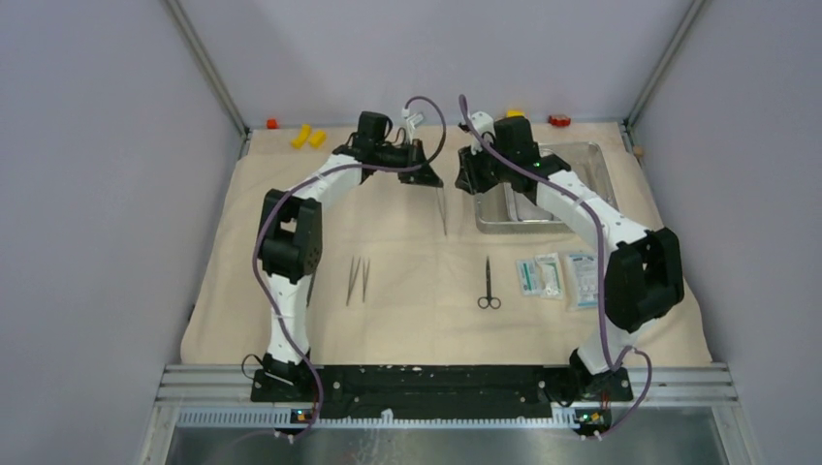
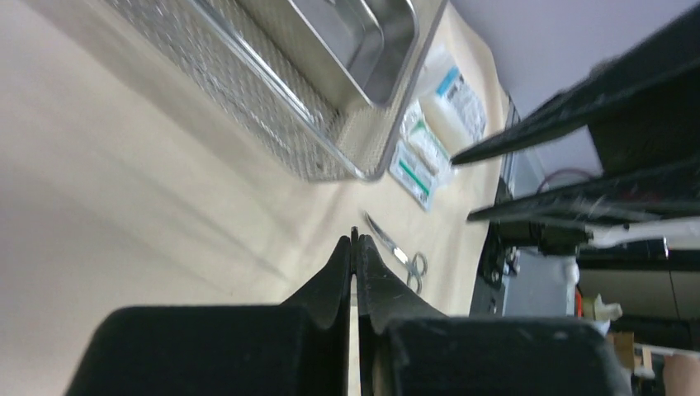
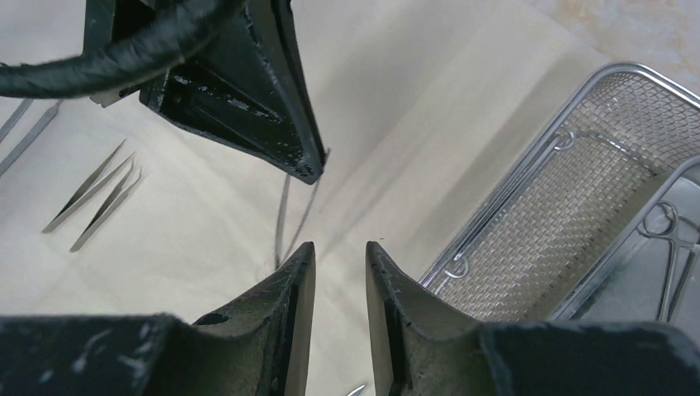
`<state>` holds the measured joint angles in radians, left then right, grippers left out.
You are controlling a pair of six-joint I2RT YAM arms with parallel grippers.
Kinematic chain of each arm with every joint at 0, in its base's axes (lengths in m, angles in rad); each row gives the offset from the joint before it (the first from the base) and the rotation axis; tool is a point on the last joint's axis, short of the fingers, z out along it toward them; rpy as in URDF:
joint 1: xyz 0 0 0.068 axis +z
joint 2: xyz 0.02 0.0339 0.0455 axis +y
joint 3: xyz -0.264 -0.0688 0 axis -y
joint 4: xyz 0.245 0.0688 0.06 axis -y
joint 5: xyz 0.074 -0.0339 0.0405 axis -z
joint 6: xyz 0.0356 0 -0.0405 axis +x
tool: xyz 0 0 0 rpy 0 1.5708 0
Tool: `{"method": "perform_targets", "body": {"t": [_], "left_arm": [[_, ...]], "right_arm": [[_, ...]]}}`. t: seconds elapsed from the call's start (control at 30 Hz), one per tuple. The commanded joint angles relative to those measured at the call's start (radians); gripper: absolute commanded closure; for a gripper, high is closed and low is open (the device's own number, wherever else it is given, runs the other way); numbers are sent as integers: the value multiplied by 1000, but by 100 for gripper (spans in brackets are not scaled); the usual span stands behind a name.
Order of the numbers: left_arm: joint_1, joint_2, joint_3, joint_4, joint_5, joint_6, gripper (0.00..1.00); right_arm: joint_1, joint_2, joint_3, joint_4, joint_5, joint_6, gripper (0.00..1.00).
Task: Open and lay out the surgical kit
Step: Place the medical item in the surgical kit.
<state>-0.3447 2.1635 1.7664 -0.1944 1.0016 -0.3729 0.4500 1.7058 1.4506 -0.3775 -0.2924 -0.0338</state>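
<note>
The beige cloth wrap (image 1: pixel 407 310) lies spread flat over the table. At the back right stands the mesh basket (image 1: pixel 591 160) with a steel tray (image 3: pixel 561 206) in it, and forceps (image 3: pixel 673 247) lie inside. My left gripper (image 1: pixel 433 181) is shut on a long thin pair of tweezers (image 1: pixel 443 211) that is held above the cloth. The right wrist view shows that same pair (image 3: pixel 283 214) below the left fingers (image 3: pixel 248 91). My right gripper (image 3: pixel 340 247) stands open and empty just beside it, next to the basket's left end.
Two short tweezers (image 1: pixel 357 279), scissors (image 1: pixel 489 284) and white-and-teal packets (image 1: pixel 557 276) lie in a row on the cloth's near half. Yellow blocks (image 1: pixel 308 138) and two red blocks (image 1: pixel 559 120) sit along the back edge. Grey walls close in both sides.
</note>
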Motion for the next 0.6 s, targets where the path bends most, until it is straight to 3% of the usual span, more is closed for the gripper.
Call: {"method": "perform_targets", "body": {"t": [0.0,0.13,0.23,0.37,0.47,0.57], "left_arm": [[11,-171,-116,-148,160,332,100],[33,-229,-219,-339,280,530,100],[41,-242,-223,-616,300,780,100],[73,-244,-257,-851,316,1001,100],[122,-258,-327,-891,313,1066,100],[166,-299,-411,-833,287,1047,100]], "right_arm": [[13,-110,-64,67,-90,-57,71],[13,-138,-106,80,-94,-66,71],[13,-146,-126,87,-85,-64,71],[13,-156,-147,101,-74,-56,72],[13,-165,-166,114,-72,-51,72],[13,-167,-180,120,-63,-50,73]]}}
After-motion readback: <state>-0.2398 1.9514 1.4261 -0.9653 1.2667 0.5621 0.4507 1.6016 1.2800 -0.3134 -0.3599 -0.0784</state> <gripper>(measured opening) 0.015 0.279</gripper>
